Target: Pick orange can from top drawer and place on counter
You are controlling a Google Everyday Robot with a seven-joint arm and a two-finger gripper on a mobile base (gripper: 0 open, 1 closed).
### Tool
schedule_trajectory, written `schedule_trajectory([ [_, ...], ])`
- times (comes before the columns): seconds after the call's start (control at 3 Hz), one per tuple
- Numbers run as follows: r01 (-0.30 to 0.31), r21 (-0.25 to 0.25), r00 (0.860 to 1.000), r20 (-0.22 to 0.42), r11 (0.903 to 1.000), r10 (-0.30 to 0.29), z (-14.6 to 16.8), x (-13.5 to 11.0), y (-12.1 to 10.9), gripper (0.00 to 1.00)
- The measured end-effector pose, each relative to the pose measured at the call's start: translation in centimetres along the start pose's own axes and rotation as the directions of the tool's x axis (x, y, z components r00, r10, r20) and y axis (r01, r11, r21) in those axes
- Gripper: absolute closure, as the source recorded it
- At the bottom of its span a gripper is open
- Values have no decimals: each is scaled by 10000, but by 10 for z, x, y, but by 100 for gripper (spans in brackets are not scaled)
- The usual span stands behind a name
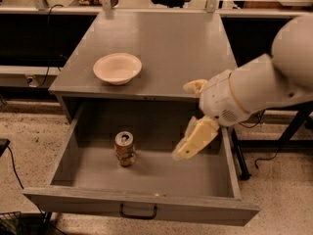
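Note:
The orange can (125, 149) stands upright on the floor of the open top drawer (78, 199), left of centre, silver top up. My gripper (181, 121) hangs over the right half of the drawer, to the right of the can and apart from it. Its cream fingers (196, 139) are spread, with nothing between them. The grey counter (166, 43) lies behind and above the drawer.
A cream bowl (117, 68) sits on the counter's front left part. The drawer's dark handle (138, 212) is on its front panel. Dark table legs and cables (293, 126) stand to the right. Black shelving runs along the back, and a speckled floor lies below.

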State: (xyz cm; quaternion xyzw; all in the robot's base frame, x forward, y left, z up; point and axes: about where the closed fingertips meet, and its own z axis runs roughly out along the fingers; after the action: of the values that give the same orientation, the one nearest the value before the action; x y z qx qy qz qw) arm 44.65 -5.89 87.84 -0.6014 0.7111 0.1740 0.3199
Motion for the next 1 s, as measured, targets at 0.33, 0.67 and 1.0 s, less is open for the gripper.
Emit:
schedule_trajectory([
  [0.33, -190, -290, 9961, 854, 9994, 214, 70, -4, 17, 0],
  [0.67, -257, 358, 9926, 1198, 9990, 213, 109, -6, 6, 0],
  [1.0, -332, 1122, 9895, 1435, 9931, 168, 109, -11, -14, 0],
])
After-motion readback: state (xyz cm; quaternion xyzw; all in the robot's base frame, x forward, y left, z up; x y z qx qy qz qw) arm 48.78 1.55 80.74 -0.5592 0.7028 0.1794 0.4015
